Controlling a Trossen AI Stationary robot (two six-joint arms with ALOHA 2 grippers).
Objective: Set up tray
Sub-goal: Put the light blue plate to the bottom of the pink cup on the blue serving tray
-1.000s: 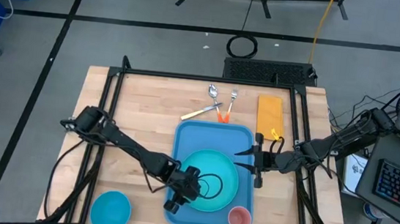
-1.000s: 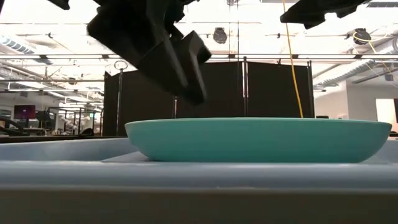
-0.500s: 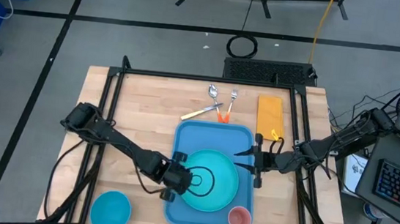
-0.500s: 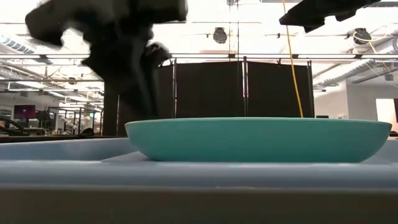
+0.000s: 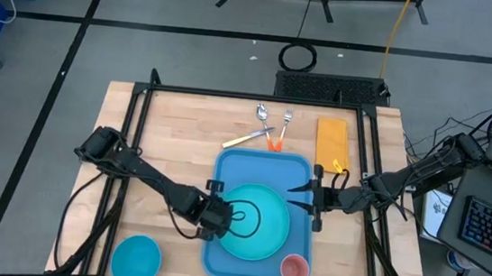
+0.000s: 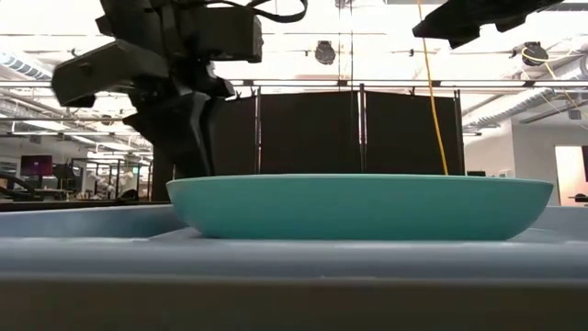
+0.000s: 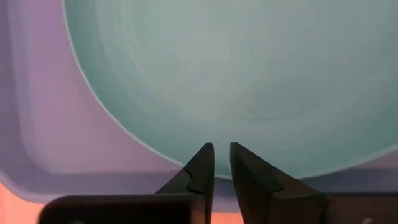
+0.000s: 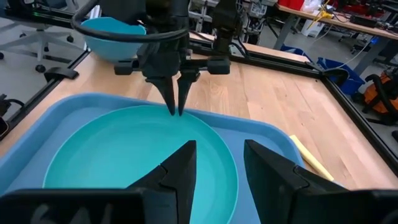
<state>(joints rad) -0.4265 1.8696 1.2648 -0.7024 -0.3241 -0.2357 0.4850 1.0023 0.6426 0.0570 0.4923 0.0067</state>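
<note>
The light-blue tray [image 5: 261, 167] lies on the wooden table, and a round turquoise plate [image 5: 268, 240] lies flat in it. My left gripper [image 5: 223, 216] points down at the plate's left rim with its fingers drawn together to a narrow slit, as the left wrist view [image 7: 222, 149] and the right wrist view [image 8: 176, 106] show. My right gripper [image 5: 297, 196] hovers open over the tray's right side, beside the plate and touching nothing. A pink cup [image 5: 294, 269] stands in the tray's near right corner. My left gripper comes from above, pointing down, and sets its fingertips [image 7: 205, 155] on the plate just inside its left rim [image 7: 177, 160]. The two fingers stand side by side along the rim, not across it. The plate lies flat on the tray.
A spoon [image 5: 263, 114], a fork [image 5: 287, 117] and a yellow-handled utensil [image 5: 244, 140] lie beyond the tray's far edge, with a yellow pad [image 5: 331, 139] at the far right. A blue bowl [image 5: 136, 259] stands at the near left. Bare wood lies left of the tray.
My left gripper has gone from the plate's near-left part toward the table's far and left edges to the plate's left rim, and its fingers have closed from wide apart to a slit. The plate has slid a little toward the tray's left side.
</note>
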